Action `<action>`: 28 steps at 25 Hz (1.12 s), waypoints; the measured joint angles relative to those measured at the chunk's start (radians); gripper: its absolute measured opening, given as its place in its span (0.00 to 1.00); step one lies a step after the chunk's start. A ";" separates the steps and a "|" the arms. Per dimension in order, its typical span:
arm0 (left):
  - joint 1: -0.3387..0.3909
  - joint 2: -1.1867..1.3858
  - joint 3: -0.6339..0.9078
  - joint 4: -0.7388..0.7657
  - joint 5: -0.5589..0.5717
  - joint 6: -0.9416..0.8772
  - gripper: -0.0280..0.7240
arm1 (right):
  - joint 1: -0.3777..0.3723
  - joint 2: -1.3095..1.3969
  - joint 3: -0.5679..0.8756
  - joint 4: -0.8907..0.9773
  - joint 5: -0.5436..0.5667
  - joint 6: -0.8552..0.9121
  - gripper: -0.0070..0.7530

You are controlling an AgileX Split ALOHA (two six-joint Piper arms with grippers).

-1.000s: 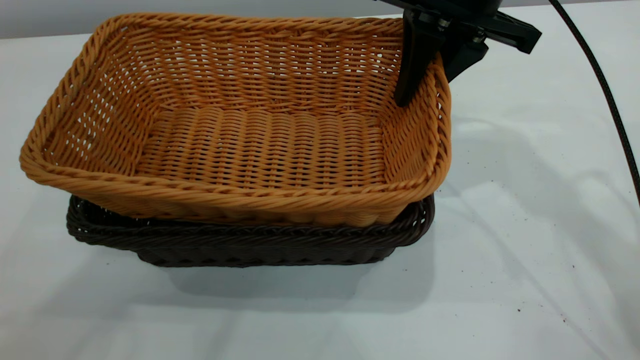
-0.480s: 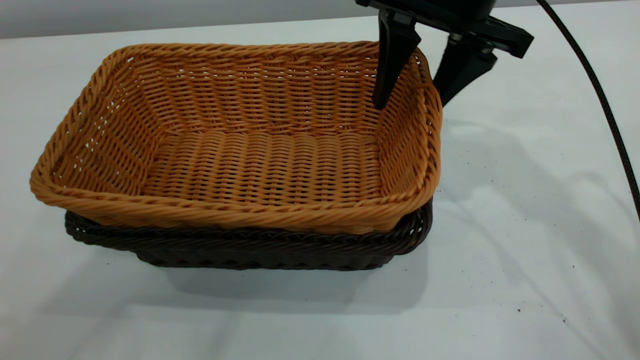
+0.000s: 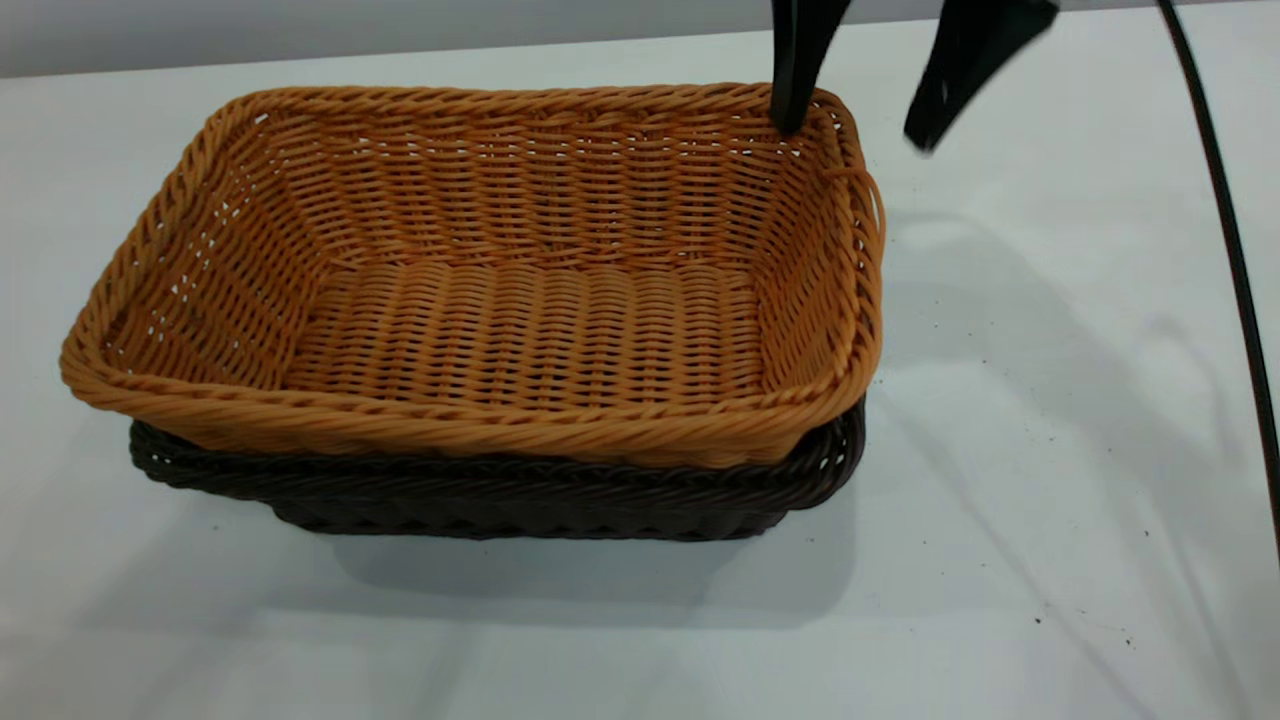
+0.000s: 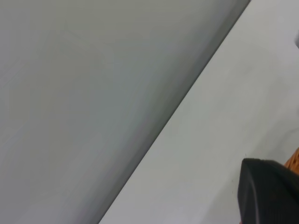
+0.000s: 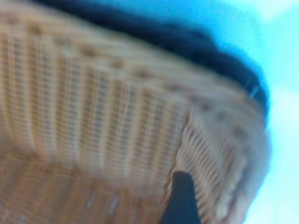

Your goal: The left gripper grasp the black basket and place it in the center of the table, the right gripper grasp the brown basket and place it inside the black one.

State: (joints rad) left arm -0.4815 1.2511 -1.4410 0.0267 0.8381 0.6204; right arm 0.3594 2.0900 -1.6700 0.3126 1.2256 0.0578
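Observation:
The brown basket [image 3: 500, 300] sits nested inside the black basket [image 3: 480, 495] on the table [image 3: 1050, 450]. Only the black basket's rim and lower wall show beneath it. My right gripper [image 3: 857, 139] is open above the brown basket's far right corner. One finger hangs over the inside of the rim and the other is outside it, and neither touches the basket. In the right wrist view one fingertip [image 5: 182, 196] shows before the brown basket's inner wall [image 5: 93, 121], with the black basket's rim [image 5: 187, 42] beyond. A black part of my left gripper [image 4: 268, 196] shows only in the left wrist view, over the table.
A black cable [image 3: 1235, 250] hangs down along the right side. Small dark specks lie on the table at the right. A grey wall runs behind the table's far edge [image 3: 400, 45].
The brown basket went down from a tilted hold into the black basket. My right gripper let go of its right rim, opened, and rose upward.

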 joint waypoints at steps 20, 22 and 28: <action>0.000 -0.011 0.000 0.030 0.062 -0.010 0.04 | 0.000 -0.250 -0.192 -0.252 -0.001 -0.040 0.01; 0.000 -0.029 -0.001 0.065 0.069 -0.057 0.04 | 0.000 -0.325 -0.192 -0.252 -0.001 -0.037 0.01; 0.000 -0.146 -0.002 0.182 0.124 -0.275 0.04 | 0.000 -0.556 -0.192 -0.252 0.001 -0.027 0.01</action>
State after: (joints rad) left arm -0.4815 1.1050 -1.4431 0.2085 0.9621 0.3452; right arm 0.3594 1.5336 -1.8623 0.0603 1.2268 0.0308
